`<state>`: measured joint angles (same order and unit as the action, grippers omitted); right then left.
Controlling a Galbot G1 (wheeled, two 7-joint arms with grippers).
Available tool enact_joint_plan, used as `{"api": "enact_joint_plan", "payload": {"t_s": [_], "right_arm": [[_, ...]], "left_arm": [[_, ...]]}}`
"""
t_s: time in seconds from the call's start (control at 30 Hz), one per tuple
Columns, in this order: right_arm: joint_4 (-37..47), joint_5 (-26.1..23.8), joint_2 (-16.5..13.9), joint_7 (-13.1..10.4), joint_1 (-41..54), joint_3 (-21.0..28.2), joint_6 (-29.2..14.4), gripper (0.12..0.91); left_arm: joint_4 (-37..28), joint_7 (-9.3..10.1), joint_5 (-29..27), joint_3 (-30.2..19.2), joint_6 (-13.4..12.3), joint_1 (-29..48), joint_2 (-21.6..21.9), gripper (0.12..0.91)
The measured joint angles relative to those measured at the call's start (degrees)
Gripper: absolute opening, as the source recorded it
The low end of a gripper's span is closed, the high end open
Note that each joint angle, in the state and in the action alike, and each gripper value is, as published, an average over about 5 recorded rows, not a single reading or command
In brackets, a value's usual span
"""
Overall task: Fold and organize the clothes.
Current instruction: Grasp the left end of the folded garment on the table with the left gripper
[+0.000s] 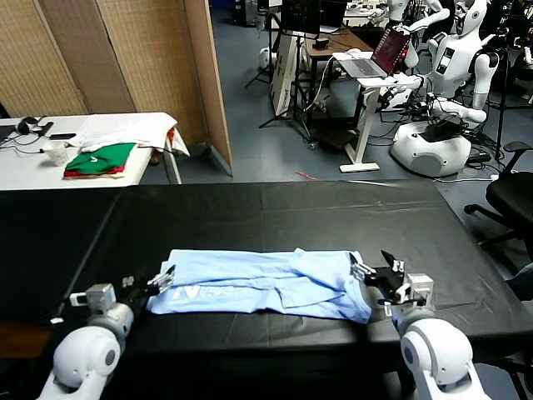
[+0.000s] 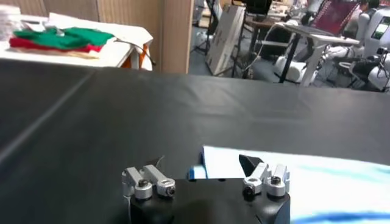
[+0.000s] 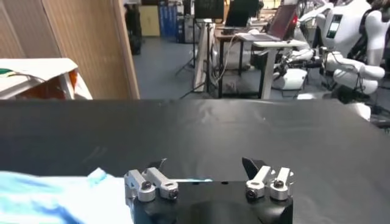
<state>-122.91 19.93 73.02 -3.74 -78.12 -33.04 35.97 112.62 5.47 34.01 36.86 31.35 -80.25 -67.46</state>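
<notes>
We hold both end effectors, left (image 1: 164,277) and right (image 1: 364,271), wide open beside the half-folded light-blue T-shirt (image 1: 262,283) on the black tabletop (image 1: 275,208); careless regrasping could drag its thin layers apart.

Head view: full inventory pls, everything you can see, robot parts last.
T-shirt: 1, pale light blue, white lettering, folded into a long strip lying flat on the near part of the table.
Table: 1, black cover, in front of the robot.
Side table: 1, white, far left.
Folded garments: 1 stack, green and red, on the side table.
White cloth: 1, on the side table.
Laptop: 1, red lid, desk at the back.
Other robots: white, back right.
Left gripper: open, at the shirt's left end.
Right gripper: open, at the shirt's right end.
</notes>
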Motion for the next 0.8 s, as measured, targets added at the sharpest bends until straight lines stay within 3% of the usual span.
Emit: {"api": "enact_joint_plan", "payload": {"t_s": [0.4, 0.47, 0.6, 0.73, 0.8], "right_arm": [[-1.2, -0.26, 0.98, -0.36, -0.88, 0.48, -0.05, 0.907], [-1.2, -0.31, 1.16, -0.37, -0.75, 0.64, -0.05, 0.907], [-1.2, -0.38, 1.36, -0.37, -0.5, 0.9, -0.05, 0.907], [-1.2, -0.48, 1.56, -0.37, -0.3, 0.96, -0.06, 0.907], [-1.2, -0.54, 1.73, -0.37, -0.23, 0.97, -0.06, 0.907]], "left_arm": [[-0.9, -1.71, -4.65, -0.86, -2.11, -1.37, -2.74, 0.881], [-0.84, -2.01, -5.54, -1.21, -2.47, -1.69, -3.15, 0.807], [-1.16, -2.22, -5.52, -1.54, -2.61, -1.75, -3.61, 0.575], [-1.49, -1.95, -0.95, -1.06, -0.68, -1.18, -3.63, 0.313], [-1.62, -1.91, 1.7, -0.72, 0.33, -0.95, -3.53, 0.219]]}}
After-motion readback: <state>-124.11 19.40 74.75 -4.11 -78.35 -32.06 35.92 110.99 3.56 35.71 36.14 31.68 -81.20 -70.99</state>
